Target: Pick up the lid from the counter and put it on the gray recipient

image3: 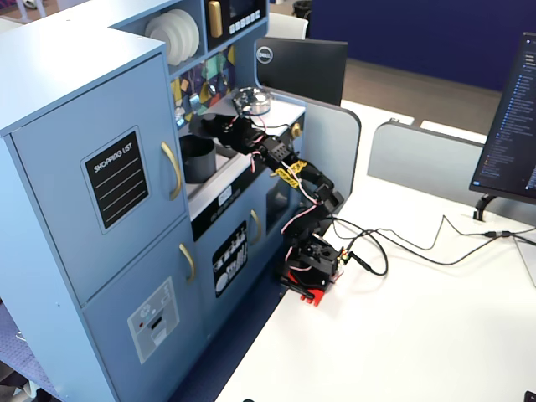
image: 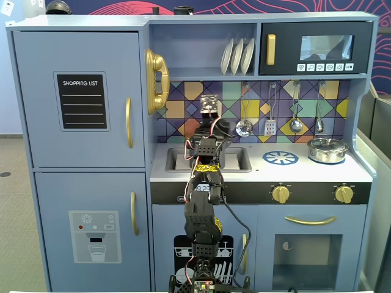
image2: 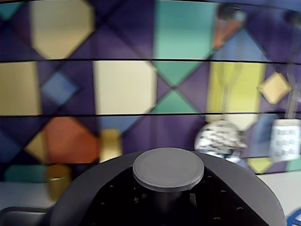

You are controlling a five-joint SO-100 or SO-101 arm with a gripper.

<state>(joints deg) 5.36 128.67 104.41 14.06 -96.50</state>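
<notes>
The dark gray lid (image3: pixel 206 123) hangs level just above the gray pot (image3: pixel 198 159), which stands at the sink. My gripper (image3: pixel 221 127) is shut on the lid from the right in this fixed view. In the wrist view the lid (image2: pixel 94 193) fills the bottom edge, with its round knob (image2: pixel 168 168) in the middle and the tiled back wall behind it. My fingers do not show clearly there. In the front fixed view my arm and gripper (image: pixel 212 122) cover the pot and most of the lid.
A shiny silver pot with its lid (image: pixel 327 149) stands at the counter's right, next to a blue burner print (image: pixel 280 158). Utensils (image: pixel 244 127) hang on the back wall. The sink (image: pixel 177 160) lies under the arm. A shelf with plates (image: pixel 237 56) is overhead.
</notes>
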